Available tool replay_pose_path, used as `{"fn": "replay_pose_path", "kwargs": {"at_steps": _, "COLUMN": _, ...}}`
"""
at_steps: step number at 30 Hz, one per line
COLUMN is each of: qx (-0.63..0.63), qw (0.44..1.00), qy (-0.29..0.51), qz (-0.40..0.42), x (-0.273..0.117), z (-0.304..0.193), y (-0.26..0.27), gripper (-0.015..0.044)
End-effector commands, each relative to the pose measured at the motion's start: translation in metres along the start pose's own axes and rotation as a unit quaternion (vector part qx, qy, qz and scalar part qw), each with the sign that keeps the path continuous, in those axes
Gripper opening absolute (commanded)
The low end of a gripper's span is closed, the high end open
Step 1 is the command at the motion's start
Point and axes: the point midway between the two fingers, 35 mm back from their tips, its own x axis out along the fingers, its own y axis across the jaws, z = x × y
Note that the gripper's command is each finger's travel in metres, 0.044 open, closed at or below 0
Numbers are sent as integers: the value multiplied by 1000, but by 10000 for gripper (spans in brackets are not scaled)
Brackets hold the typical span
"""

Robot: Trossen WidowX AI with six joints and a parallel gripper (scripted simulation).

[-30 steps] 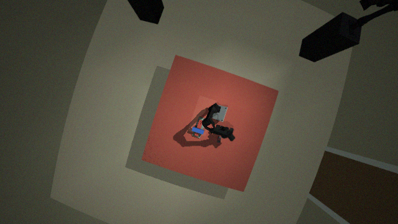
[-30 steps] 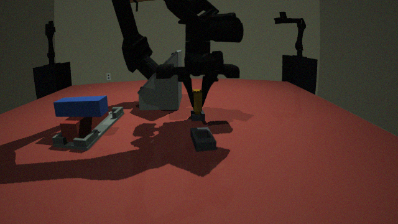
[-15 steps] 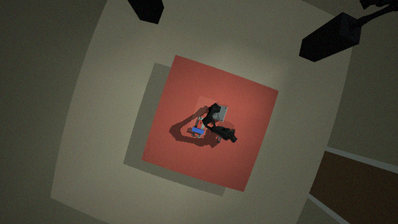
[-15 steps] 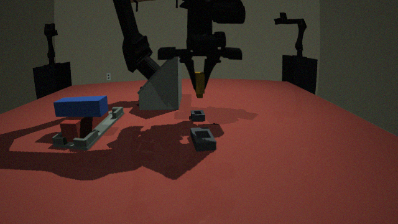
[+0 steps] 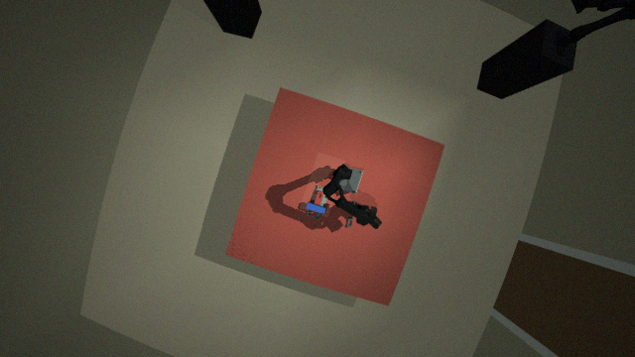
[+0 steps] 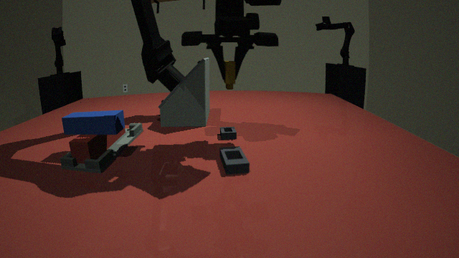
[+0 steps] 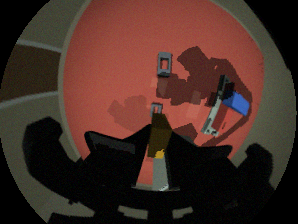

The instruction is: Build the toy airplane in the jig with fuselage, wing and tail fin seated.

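The red fuselage [image 5: 319, 196] [image 6: 80, 150] [image 7: 223, 119] lies along the grey cradle [image 6: 122, 140] [image 7: 210, 120]. The blue wing [image 5: 316, 208] [image 6: 91, 124] [image 7: 238, 103] lies across the top of the fuselage; its tab is hidden. My gripper [image 6: 230, 77] [image 7: 156, 127] is shut on the yellow tail fin [image 6: 229, 68] [image 7: 159, 140]. It holds the fin upright, its narrow tab pointing down, in the air above the mat and well to the right of the cradle in the exterior view. The tail socket is too small to make out.
Two dark grey hollow holders stand on the red mat [image 5: 317, 124] [image 6: 323, 186]: a small holder [image 6: 229, 135] and a larger holder [image 6: 237, 168] [image 7: 165, 74]. A grey wedge-shaped mount [image 5: 355, 179] [image 6: 183, 112] stands behind the cradle, beside the arm.
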Motion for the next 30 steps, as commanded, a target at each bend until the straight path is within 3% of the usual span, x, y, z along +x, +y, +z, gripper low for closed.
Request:
{"fn": "replay_pose_path", "kwargs": {"at_steps": 1, "qx": 5, "qw": 1000, "qy": -2, "qz": 5, "x": -17, "z": -1, "y": 0, "gripper": 0}}
{"fn": "replay_pose_path", "kwargs": {"at_steps": 8, "qx": 8, "qw": 1000, "qy": 0, "qz": 4, "x": -34, "z": -4, "y": -3, "gripper": 0}}
{"fn": "replay_pose_path", "kwargs": {"at_steps": 30, "qx": 10, "qw": 1000, "qy": -2, "qz": 21, "x": -32, "z": 20, "y": -64, "gripper": 0}}
